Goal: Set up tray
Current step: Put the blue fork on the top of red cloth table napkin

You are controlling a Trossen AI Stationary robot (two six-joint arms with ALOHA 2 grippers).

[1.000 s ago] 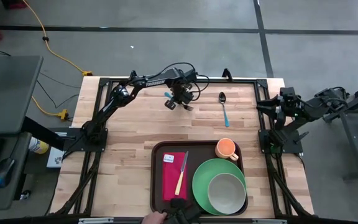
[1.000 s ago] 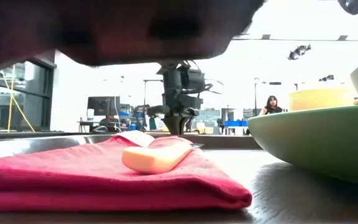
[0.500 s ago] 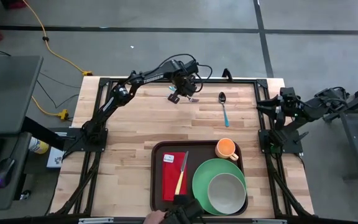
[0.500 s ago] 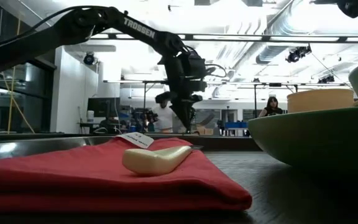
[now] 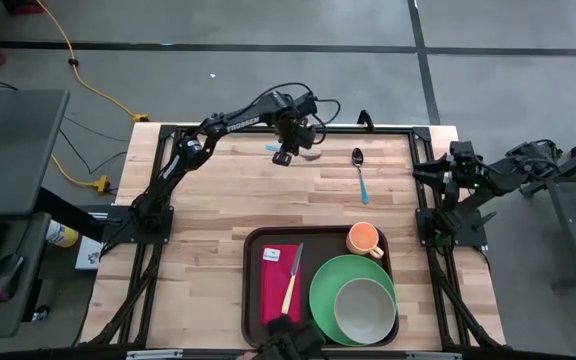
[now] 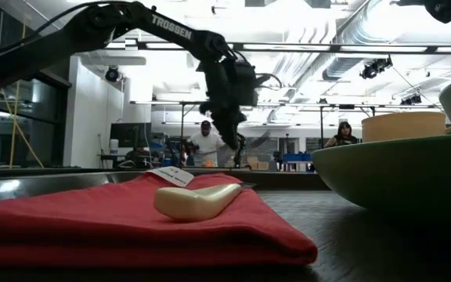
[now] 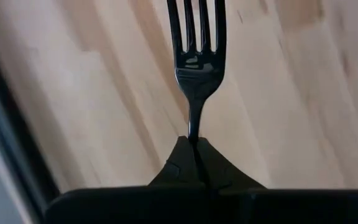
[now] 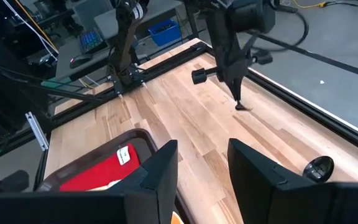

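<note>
The dark brown tray lies at the table's near edge. It holds a red napkin, a knife, a green plate with a bowl, and an orange cup. My left gripper is near the table's far edge, shut on a dark fork. A spoon with a blue handle lies on the wood to its right. My right gripper waits open at the table's right edge. My left gripper pinches the fork's neck, just below the tines, between its two fingertips. The fingers lie across the fork and point slanting down. The tines stick out sideways from them, well above the wood. The handle sticks out to the left of the gripper.
Bare wood lies between the fork and the tray. A dark object sits at the tray's near rim. People stand in the room beyond the table. Black frame rails run along the far and side edges.
My left gripper, shut on the fork, has shifted a little toward the table's far edge and turned about, and its arm has risen. A dark thing that covered the low view has drawn away, and the hand at the tray's near edge has withdrawn.
</note>
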